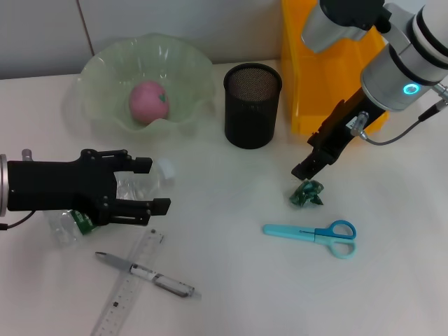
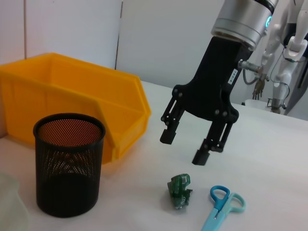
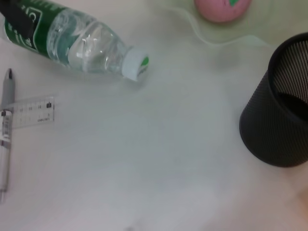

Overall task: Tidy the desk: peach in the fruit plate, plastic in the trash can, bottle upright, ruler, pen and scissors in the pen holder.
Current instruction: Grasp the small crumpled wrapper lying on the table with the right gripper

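Observation:
The pink peach (image 1: 147, 102) lies in the pale green fruit plate (image 1: 94, 73) at the back left. The bottle (image 1: 143, 187) lies on its side on the desk (image 1: 231, 280), under my open left gripper (image 1: 150, 185); its white cap (image 3: 134, 62) points toward the pen holder. My right gripper (image 2: 183, 147) hangs open just above the crumpled green plastic (image 1: 308, 194), not touching it. The blue scissors (image 1: 315, 232) lie in front of the plastic. The pen (image 1: 143, 271) crosses the clear ruler (image 1: 129, 287) at the front left. The black pen holder (image 1: 253, 105) stands empty beside the yellow trash can (image 1: 301, 84).
The trash can stands against the back wall on the right, close behind my right arm. The peach (image 3: 222, 8), fruit plate (image 3: 216, 37) and pen holder (image 3: 279, 120) also show in the right wrist view, with the pen (image 3: 6, 139) and ruler (image 3: 31, 110).

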Robot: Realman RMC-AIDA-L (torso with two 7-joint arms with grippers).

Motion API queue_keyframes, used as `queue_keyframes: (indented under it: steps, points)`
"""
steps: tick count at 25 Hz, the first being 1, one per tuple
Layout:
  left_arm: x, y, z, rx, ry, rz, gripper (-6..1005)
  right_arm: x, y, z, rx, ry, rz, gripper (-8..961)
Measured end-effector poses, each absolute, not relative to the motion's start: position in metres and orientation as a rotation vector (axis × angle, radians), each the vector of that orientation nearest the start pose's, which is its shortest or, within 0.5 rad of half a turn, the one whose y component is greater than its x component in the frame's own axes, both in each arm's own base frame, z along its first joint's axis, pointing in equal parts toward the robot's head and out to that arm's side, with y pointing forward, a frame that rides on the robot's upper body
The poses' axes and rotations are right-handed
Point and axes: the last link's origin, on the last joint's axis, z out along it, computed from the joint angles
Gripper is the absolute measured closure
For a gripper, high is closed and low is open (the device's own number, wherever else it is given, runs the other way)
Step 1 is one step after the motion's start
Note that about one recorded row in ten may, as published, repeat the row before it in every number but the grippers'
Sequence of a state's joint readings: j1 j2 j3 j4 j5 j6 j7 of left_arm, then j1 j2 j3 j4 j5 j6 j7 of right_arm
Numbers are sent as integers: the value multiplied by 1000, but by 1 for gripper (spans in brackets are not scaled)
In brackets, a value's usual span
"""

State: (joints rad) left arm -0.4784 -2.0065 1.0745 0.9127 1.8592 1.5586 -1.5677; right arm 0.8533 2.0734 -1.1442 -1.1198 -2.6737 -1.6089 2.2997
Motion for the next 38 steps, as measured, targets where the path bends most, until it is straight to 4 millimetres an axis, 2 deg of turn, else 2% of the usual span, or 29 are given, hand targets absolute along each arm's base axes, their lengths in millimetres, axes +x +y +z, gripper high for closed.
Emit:
queue_keyframes:
  steps: [1, 7, 10, 23, 38]
  points:
    - [-228, 334, 16, -2914, -446, -502, 164, 157, 396, 12, -2716, 714, -539, 332]
    - [-228, 335, 17, -2910, -445, -506, 166, 164, 394, 4, -2730, 710, -577, 263]
    - [-227, 335, 16, -2911, -443, -509, 168, 173, 395, -7, -2729, 702, -626, 229]
    - [-229, 333, 16, -2909, -445, -510, 173, 186, 398, -25, -2717, 685, -697, 229]
    - [-230, 333, 16, -2908, -446, -507, 180, 192, 398, -34, -2716, 673, -709, 228]
